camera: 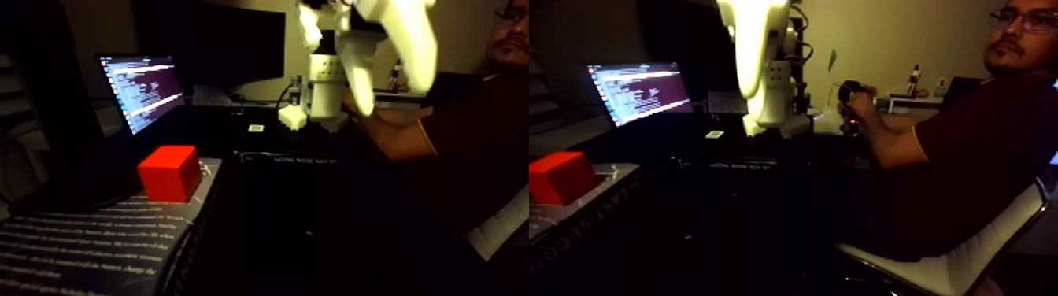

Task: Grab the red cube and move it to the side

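Probably light, rigid, smooth-faced: red cube [168, 172] on book [94, 236] at left, best pinched across opposite sides; tool [364, 98] spread unclear.

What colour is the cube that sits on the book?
Bright red-orange, plain and unmarked. The cube shows best in the left half of the fixed view, resting on the book.

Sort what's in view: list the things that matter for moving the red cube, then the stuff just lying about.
For the job:
red cube, resting on a book
pincer, white, hanging above the desk, well clear of the cube

Just lying about:
book under the cube
laptop, screen lit
person seated on a chair
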`<state>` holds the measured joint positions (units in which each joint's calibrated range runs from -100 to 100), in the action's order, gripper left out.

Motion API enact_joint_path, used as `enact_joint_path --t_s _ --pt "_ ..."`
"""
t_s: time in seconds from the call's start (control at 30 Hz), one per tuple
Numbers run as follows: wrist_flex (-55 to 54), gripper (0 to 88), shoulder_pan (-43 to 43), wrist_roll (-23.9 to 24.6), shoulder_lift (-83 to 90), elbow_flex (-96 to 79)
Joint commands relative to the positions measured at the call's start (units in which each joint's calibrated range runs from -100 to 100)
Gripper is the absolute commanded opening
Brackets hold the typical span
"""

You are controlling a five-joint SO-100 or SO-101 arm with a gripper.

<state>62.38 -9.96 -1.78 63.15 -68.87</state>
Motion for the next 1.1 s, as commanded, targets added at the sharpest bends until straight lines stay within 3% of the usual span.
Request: enact_joint_path --t_s 0.0,0.13,0.53,1.07 --pt "-2.6 13.8 0.1 0.2 2.6 -2.9" --pt "-3.9 0.2 0.5 0.2 5.6 -6.3" --pt "-6.3 0.7 2.4 1.8 20.7 -22.8" --pt "1.0 0.6 6.0 1.6 32.3 -25.2"
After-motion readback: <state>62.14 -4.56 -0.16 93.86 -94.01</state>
